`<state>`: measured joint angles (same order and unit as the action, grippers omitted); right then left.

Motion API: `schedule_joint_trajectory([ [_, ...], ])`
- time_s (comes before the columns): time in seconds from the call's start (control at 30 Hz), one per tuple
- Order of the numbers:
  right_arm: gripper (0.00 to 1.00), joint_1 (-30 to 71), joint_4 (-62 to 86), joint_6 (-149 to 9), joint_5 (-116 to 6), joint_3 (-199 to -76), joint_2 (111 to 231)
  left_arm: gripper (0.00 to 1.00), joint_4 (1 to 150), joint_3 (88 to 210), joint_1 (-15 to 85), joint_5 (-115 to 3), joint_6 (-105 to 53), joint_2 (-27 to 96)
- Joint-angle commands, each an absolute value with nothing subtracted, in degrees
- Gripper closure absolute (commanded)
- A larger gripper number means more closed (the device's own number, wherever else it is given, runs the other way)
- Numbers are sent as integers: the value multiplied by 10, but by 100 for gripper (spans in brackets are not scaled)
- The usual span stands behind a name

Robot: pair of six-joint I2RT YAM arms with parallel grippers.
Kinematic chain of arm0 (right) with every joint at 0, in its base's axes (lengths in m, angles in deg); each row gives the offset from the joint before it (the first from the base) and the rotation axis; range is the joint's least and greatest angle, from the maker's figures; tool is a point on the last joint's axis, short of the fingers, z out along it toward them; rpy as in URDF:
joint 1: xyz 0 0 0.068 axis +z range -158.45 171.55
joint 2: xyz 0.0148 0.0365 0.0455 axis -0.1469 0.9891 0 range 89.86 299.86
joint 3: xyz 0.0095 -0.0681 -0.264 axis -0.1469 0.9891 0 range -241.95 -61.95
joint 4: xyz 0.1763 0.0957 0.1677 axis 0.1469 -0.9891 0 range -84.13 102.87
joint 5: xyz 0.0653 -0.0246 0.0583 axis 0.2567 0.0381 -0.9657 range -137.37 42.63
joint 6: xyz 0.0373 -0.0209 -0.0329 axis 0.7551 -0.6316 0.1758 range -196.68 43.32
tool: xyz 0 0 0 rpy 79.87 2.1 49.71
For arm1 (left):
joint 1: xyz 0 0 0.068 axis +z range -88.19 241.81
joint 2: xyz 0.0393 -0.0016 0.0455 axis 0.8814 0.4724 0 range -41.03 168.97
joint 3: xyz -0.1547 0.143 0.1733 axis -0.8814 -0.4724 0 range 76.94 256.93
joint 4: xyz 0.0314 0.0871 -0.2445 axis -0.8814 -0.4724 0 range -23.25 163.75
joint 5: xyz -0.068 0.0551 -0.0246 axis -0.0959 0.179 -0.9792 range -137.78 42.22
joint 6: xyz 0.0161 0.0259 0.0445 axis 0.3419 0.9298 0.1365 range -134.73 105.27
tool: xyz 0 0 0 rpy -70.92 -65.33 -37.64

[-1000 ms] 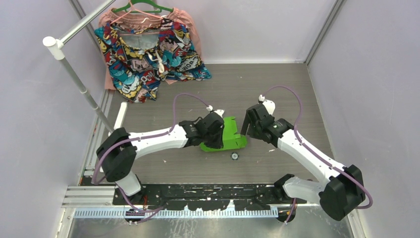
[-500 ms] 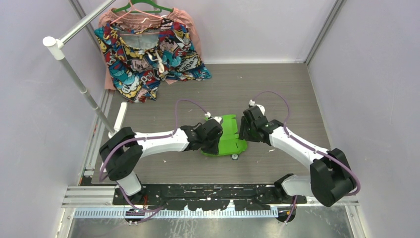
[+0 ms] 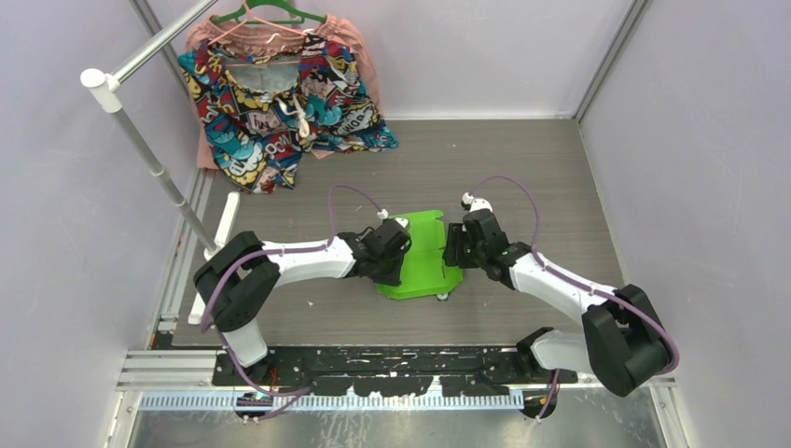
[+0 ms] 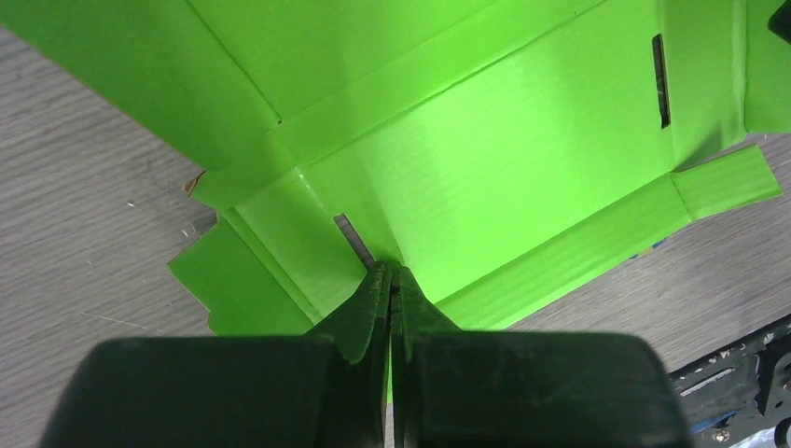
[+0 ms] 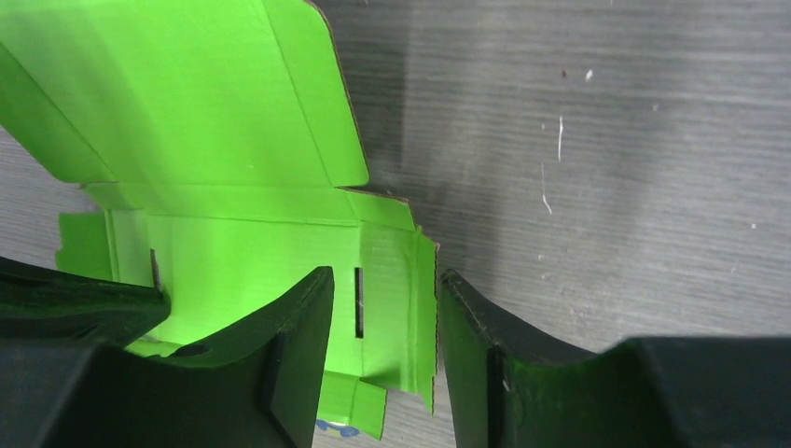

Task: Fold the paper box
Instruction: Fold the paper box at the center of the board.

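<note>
Left claw [image 4: 392, 271] and right claw [image 5: 382, 289] moved closer; paper box [image 3: 424, 252] laid flatter between them. Left claw held together, tip at box fold. Right claw apart around side flap [image 5: 420, 308]. Flap could be creased wrong if squeezed crooked.

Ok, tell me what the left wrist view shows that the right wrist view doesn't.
Left wrist only: the left gripper shut, its tips pinching a crease of the paper box. Right wrist only: the right gripper with jaws apart, astride the box's slotted side flap. Both: the lime-green card lying on the grey wood-grain table.
</note>
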<state>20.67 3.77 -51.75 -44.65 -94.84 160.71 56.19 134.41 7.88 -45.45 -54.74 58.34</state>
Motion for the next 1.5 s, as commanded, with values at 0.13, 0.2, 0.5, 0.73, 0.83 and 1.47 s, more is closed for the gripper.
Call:
schedule_joint_trajectory([
  [0.13, 50, 202, 142, -540, -464, -954, 1628, 100, 573, 1348, 94, -445, -513, 588],
  [0.2, 50, 200, 163, -540, -476, -953, 1639, 100, 564, 1351, 98, -443, -498, 588],
  [0.5, 52, 178, 214, -529, -527, -956, 1697, 100, 539, 1345, 128, -449, -446, 564],
  [0.73, 54, 172, 234, -528, -534, -949, 1704, 100, 540, 1339, 140, -465, -428, 558],
  [0.83, 55, 170, 233, -529, -544, -957, 1714, 100, 540, 1339, 140, -467, -428, 560],
  [1.47, 72, 169, 226, -517, -586, -960, 1728, 100, 540, 1350, 141, -475, -437, 563],
])
